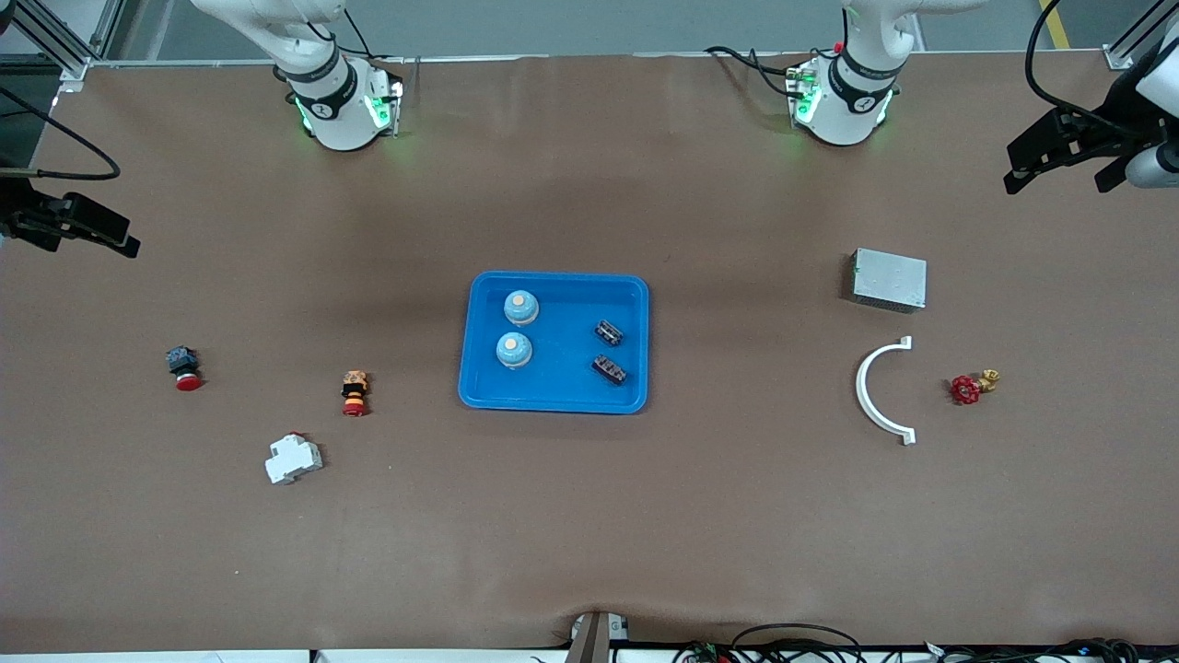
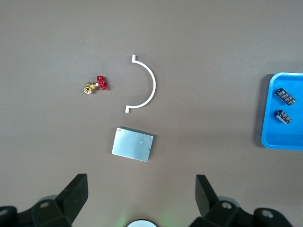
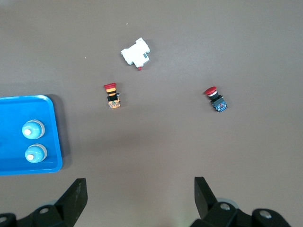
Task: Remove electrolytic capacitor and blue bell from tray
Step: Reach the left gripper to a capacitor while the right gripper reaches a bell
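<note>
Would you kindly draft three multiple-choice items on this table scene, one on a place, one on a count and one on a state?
1. Where do the two pale blue domed bells sit?
A. In the blue plastic tray
B. On the silver metal box
C. Beside the red-handled brass valve

2. How many small black capacitors lie in the tray?
A. One
B. Two
C. Four

3. How are both grippers?
A. Shut on bells
B. Shut on nothing
C. Open and holding nothing

Key: 1 A, both bells stand inside the tray rim. 2 B, two lie there. 3 C, the left gripper and right gripper have fingers spread, holding nothing.
</note>
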